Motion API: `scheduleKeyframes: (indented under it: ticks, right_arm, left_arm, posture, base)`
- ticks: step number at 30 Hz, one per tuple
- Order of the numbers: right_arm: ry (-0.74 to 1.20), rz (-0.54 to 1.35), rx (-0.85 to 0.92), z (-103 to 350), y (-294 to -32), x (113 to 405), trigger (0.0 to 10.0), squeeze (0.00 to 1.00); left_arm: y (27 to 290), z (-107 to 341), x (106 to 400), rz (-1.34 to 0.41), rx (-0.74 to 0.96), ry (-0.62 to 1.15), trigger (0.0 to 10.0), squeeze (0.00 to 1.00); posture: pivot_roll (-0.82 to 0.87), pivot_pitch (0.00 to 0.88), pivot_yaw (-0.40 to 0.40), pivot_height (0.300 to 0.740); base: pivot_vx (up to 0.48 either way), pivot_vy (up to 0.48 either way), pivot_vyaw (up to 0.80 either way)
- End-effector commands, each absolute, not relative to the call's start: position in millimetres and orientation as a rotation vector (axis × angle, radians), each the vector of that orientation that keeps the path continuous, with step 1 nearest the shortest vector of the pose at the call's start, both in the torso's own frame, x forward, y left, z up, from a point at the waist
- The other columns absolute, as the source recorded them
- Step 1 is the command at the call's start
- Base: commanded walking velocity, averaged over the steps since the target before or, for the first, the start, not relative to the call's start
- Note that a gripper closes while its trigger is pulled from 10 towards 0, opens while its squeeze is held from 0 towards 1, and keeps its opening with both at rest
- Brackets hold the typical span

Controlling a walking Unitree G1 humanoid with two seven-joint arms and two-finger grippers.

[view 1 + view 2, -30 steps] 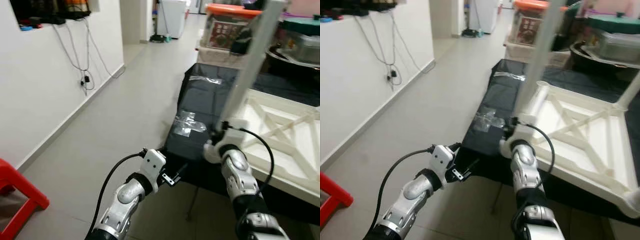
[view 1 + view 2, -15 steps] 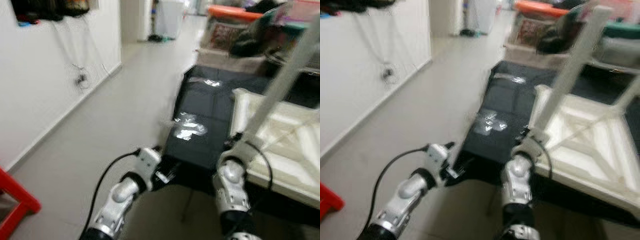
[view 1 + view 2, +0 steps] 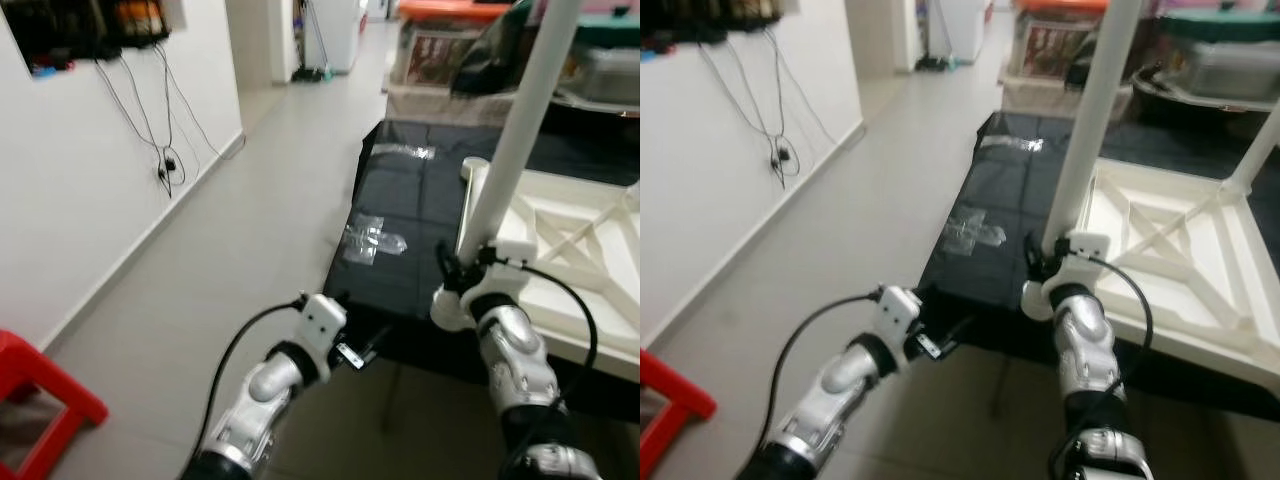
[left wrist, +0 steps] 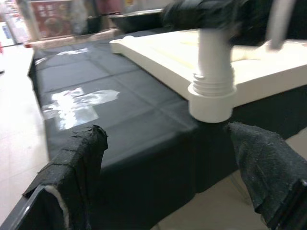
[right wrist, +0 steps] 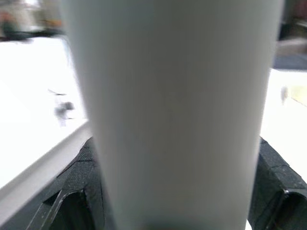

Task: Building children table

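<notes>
White leg (image 5: 172,110) between right hand (image 5: 172,191) fingers

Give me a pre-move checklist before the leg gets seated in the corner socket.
1. Right gripper clamped on the white table leg: ok, fingers on both sides.
2. Leg over the corner socket of the upturned white tabletop: cannot tell if aligned.
3. Leg upright: not ok, leans slightly.
4. Left gripper free: ok, open, holding nothing, near the black table's edge.
5. Tabletop resting flat on the black table: ok.
</notes>
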State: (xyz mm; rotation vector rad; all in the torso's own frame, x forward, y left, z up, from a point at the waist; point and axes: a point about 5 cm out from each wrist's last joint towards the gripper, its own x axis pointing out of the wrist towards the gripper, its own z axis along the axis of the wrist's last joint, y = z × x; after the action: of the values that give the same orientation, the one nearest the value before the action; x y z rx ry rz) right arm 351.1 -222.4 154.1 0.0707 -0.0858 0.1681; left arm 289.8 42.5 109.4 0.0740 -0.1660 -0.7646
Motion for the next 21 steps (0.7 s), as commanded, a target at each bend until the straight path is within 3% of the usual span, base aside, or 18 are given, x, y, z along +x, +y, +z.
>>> scheduleKeyframes:
  ticks: [1, 6, 13, 14, 15, 19, 21]
  right_arm:
    - [-0.034, 0.288, 0.069, 148, -215, 352, 10.0, 0.00]
    - [0.046, 0.554, 0.025, 150, -201, 358, 10.0, 0.00]
    - [0.101, 0.700, 0.043, 152, -189, 366, 10.0, 0.00]
    - [0.107, 0.710, 0.044, 152, -188, 367, 0.7, 0.00]
    - [0.103, 0.714, 0.058, 152, -186, 367, 0.0, 0.00]
    - [0.085, 0.725, 0.078, 151, -184, 366, 0.0, 0.00]
    - [0.065, 0.603, 0.088, 148, -189, 368, 0.0, 0.00]
  left_arm:
    - [40, 109, 288, -0.778, 0.086, -0.168, 10.0, 0.00]
    - [40, 109, 288, -0.778, 0.089, -0.170, 10.0, 0.00]
    - [41, 109, 287, -0.778, 0.091, -0.172, 10.0, 0.00]
    - [41, 109, 286, -0.778, 0.091, -0.172, 10.0, 0.00]
    - [41, 109, 286, -0.777, 0.091, -0.172, 10.0, 0.00]
    - [41, 108, 286, -0.775, 0.089, -0.173, 10.0, 0.00]
    - [41, 108, 286, -0.774, 0.088, -0.173, 10.0, 0.00]
  posture:
    - [0.10, 0.000, -0.050, 0.740]
    - [0.11, 0.000, -0.054, 0.740]
    - [0.12, 0.000, -0.061, 0.740]
    - [0.12, 0.000, -0.061, 0.740]
    - [0.12, 0.000, -0.062, 0.740]
    - [0.12, 0.000, -0.064, 0.740]
    - [0.12, 0.000, -0.065, 0.740]
  base:
    - [0.000, 0.000, 0.00]
    - [0.000, 0.000, 0.00]
    - [0.000, 0.000, 0.00]
    - [0.000, 0.000, 0.00]
    - [0.000, 0.000, 0.00]
    - [0.000, 0.000, 0.00]
    - [0.000, 0.000, 0.00]
